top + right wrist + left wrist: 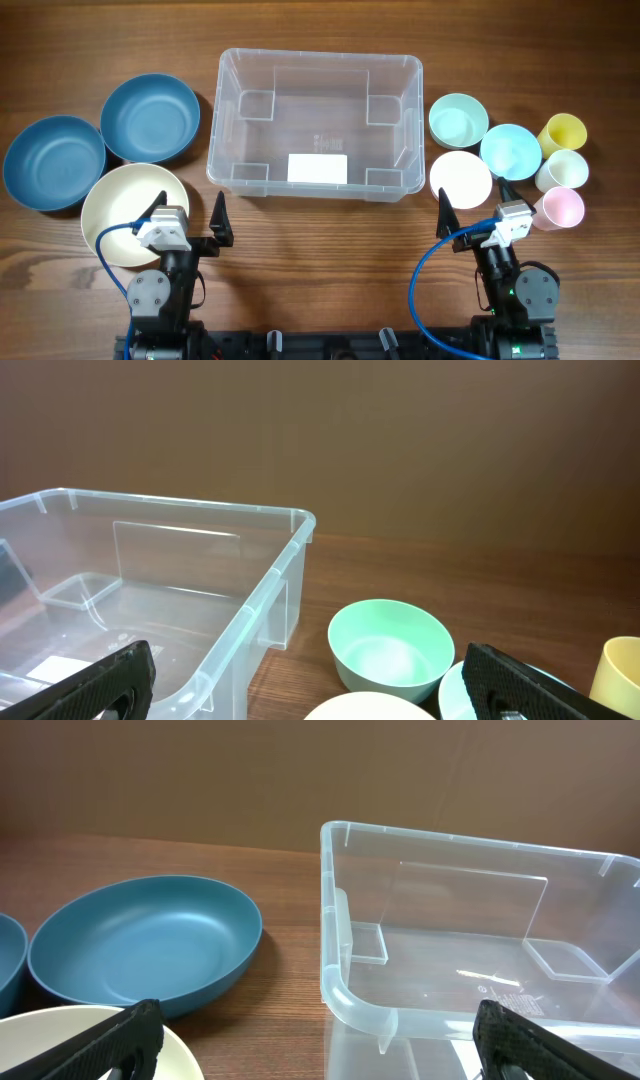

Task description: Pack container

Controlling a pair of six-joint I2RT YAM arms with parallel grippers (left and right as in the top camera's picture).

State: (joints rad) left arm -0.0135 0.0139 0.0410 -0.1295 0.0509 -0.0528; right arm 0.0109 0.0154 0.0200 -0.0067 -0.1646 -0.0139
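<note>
A brown wooden table [330,270] runs back to a plain brown wall [420,440]. Blue bowls [150,117] and a cream bowl [115,205] crowd its left edge, while small bowls [458,120] and cups [562,132] crowd the right. The clear container [310,110] sits mid-table toward the far edge, just beyond the left gripper [190,212] and right gripper [476,203], both with jaws spread wide.

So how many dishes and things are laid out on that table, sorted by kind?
Clear container: 1
Large bowls: 3 (blue bowl, second blue bowl, cream bowl)
Small bowls: 3 (mint bowl, light blue bowl, white bowl)
Cups: 3 (yellow cup, pale cup, pink cup)
Total: 10
</note>
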